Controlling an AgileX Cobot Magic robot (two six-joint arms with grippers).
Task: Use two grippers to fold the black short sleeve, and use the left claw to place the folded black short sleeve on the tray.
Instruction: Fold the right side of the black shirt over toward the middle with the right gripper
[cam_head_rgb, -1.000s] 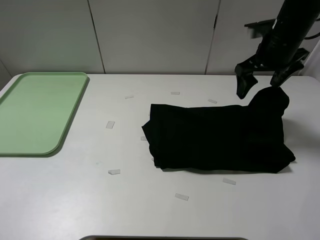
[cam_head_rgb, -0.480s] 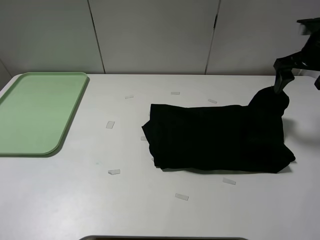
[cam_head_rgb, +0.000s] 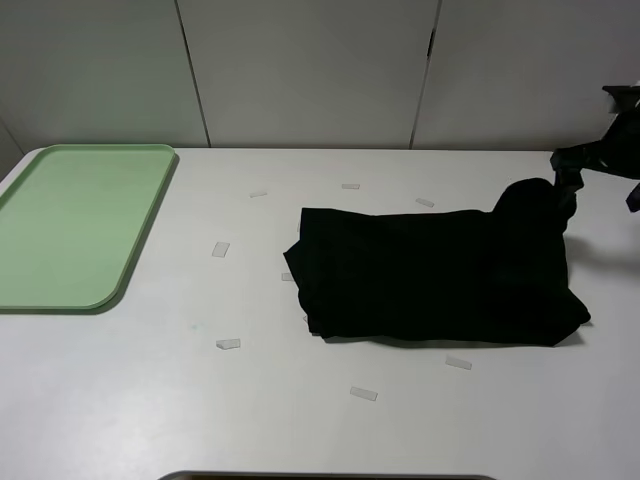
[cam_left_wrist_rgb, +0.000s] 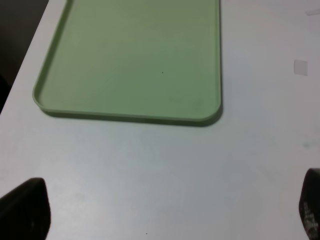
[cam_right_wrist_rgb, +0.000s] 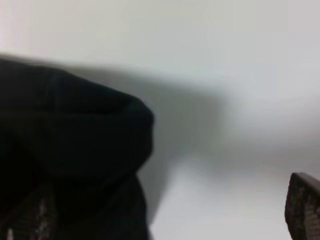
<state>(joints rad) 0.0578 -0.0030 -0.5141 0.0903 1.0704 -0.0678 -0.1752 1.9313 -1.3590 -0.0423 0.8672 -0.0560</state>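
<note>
Where the high camera looks down on the white table (cam_head_rgb: 150, 400), the black short sleeve (cam_head_rgb: 430, 270) lies folded into a rough rectangle right of centre, with one far corner bunched up into a hump. The tray (cam_head_rgb: 80, 225) sits at the left edge of the table, well apart from the shirt, and nothing lies in it. Small pale tape scraps (cam_head_rgb: 221, 249) are scattered over the table between and around the two. At the right edge of this view the right gripper (cam_head_rgb: 600, 185) hangs beside the hump with its jaws spread wide and nothing between them; whether its nearer finger touches the cloth cannot be told. In the left wrist view, the left gripper (cam_left_wrist_rgb: 167, 210) is above bare table just short of the tray (cam_left_wrist_rgb: 130, 65), its two dark fingertips (cam_left_wrist_rgb: 25, 207) at opposite edges of the picture, released and grasping nothing. One tape scrap (cam_left_wrist_rgb: 300, 67) lies beside the tray. The right wrist view is blurred: the black short sleeve (cam_right_wrist_rgb: 70, 150) fills one side, and the right gripper (cam_right_wrist_rgb: 165, 215) is spread wide, with one fingertip (cam_right_wrist_rgb: 305, 205) over bare table, holding no cloth.
</note>
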